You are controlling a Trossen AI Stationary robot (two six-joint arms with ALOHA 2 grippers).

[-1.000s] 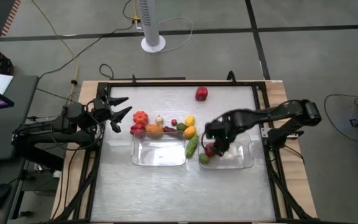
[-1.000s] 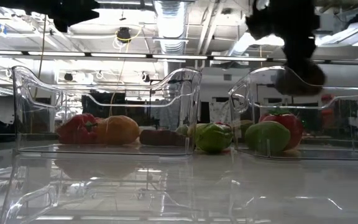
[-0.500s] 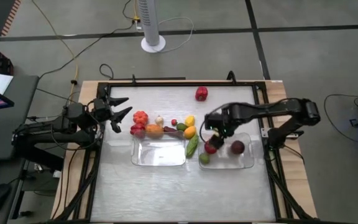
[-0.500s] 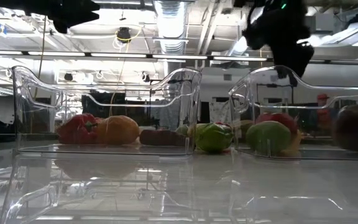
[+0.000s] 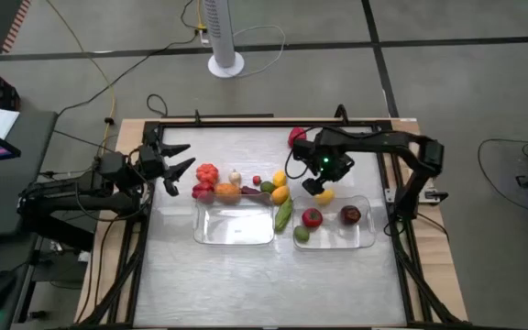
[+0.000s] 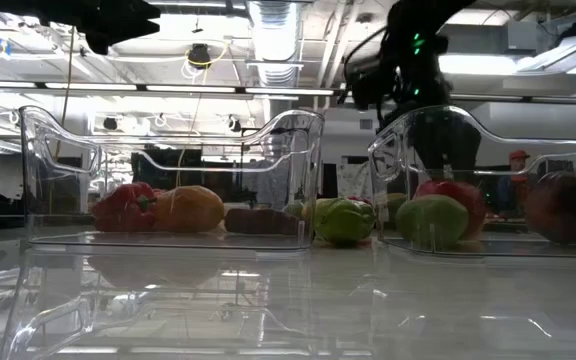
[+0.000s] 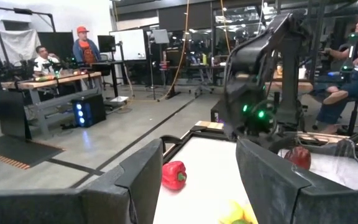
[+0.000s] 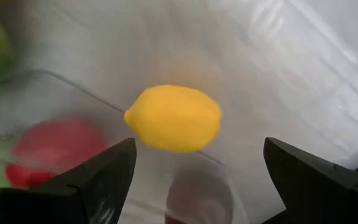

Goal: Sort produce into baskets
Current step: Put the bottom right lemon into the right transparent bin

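Right gripper (image 5: 320,180) over the table just behind the right tray (image 5: 367,240), fingers spread wide, nothing between them. Lemon (image 8: 174,118) lying on the table straight below that gripper, at the tray's back rim, seen between the open fingers (image 8: 92,180) in the right wrist view; same lemon (image 5: 323,194) in the high view. Inside the right tray: red tomato-like piece (image 5: 312,217), green piece (image 5: 301,234) at its near-left corner, dark red round piece (image 5: 350,215) toward its right side.

Left tray (image 5: 235,236) with nothing visible inside in the high view. Along its back edge, on the table: red pepper (image 5: 206,172), orange piece (image 5: 226,192), small white bulb (image 5: 235,176), two yellow pieces (image 5: 280,186). Long green cucumber (image 5: 284,214) lying between the two trays. Lone red pepper (image 5: 295,138) near the table's back edge, well apart from the trays, also in the left wrist view (image 7: 173,174).

Left gripper (image 5: 178,162) waiting at the table's left side, raised, jaws about half open and empty.
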